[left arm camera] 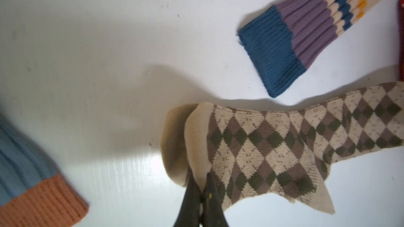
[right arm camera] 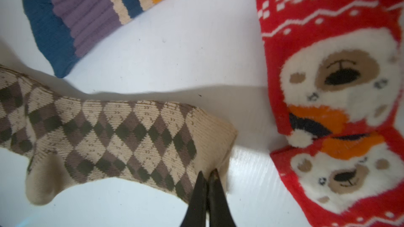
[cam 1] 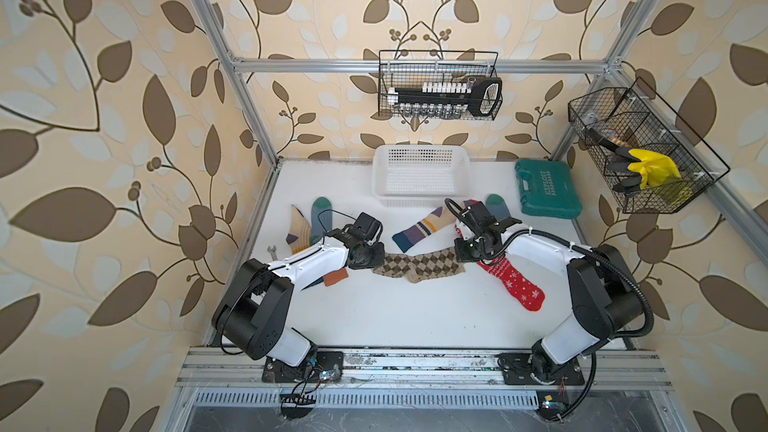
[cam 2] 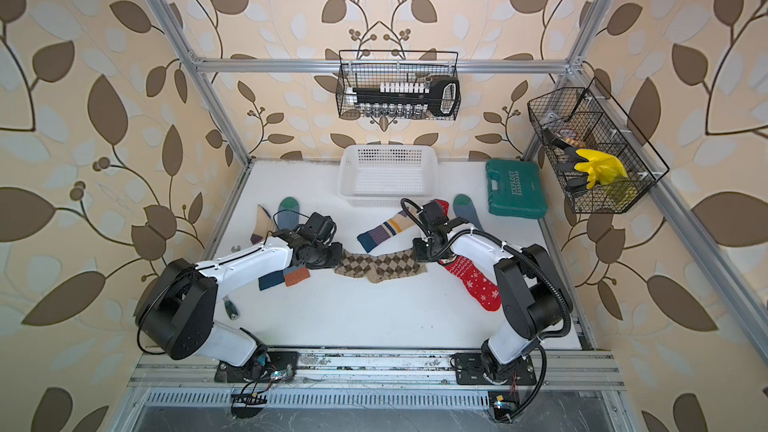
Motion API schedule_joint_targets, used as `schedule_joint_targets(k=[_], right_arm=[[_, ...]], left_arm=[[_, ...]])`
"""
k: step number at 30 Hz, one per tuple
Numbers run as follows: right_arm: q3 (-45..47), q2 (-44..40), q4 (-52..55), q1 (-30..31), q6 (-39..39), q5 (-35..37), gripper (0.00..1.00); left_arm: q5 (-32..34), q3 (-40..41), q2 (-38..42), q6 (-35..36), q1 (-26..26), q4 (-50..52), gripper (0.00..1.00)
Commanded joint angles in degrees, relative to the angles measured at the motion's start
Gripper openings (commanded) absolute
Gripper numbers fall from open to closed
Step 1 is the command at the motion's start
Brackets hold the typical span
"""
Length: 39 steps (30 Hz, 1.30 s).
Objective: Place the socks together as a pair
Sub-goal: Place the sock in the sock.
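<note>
The brown-tan argyle socks lie stretched across the middle of the table. My left gripper is shut on their cream edge at one end, where two layers show. The right gripper is shut on the cream cuff at the other end. A cream striped sock lies just behind. Two red socks with bear faces overlap beside my right gripper. Another striped sock and a blue-grey sock lie far left; its orange cuff shows.
A white plastic basket stands at the back, with a green tool case to its right. A second green-toed sock lies near them. A wrench sits by the left edge. Wall baskets hold tools and a yellow glove.
</note>
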<state>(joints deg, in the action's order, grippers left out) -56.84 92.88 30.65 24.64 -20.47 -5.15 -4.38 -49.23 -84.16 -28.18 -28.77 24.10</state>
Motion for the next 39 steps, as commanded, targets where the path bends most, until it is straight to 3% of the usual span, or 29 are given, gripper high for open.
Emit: schedule_joint_targets(k=[1, 10, 23, 28, 33, 36, 39], right_arm=[[0.26, -2.67, 2.08, 0.31, 0.77, 0.75, 0.0], [-0.47, -5.86, 4.71, 1.19, 1.0, 0.54, 0.0], [-0.73, -0.51, 2.45, 1.98, 1.05, 1.65, 0.0], [-0.71, 1.92, 2.17, 1.98, 1.14, 3.43, 0.12], [-0.45, 2.06, 2.04, 1.96, 1.1, 4.23, 0.28], [0.38, 1.5, 2.3, 1.96, 1.08, 4.79, 0.34], [1.81, 0.9, 1.67, 1.65, 0.76, 4.96, 0.37]], left_arm=[[-0.9, -0.88, 5.11, 0.85, 0.39, 1.8, 0.0], [-0.62, -2.02, 9.8, 1.16, 0.43, 4.69, 0.0], [1.18, -1.77, 2.01, 1.9, 0.91, 1.75, 0.0], [2.76, -1.39, -1.73, 2.02, 1.0, 0.6, 0.0], [3.61, -0.89, -1.14, 1.93, 1.0, -0.09, 0.31], [4.62, -0.29, 0.69, 1.93, 1.0, 0.27, 0.43], [6.02, 0.79, 1.17, 1.74, 1.0, 0.3, 0.5]])
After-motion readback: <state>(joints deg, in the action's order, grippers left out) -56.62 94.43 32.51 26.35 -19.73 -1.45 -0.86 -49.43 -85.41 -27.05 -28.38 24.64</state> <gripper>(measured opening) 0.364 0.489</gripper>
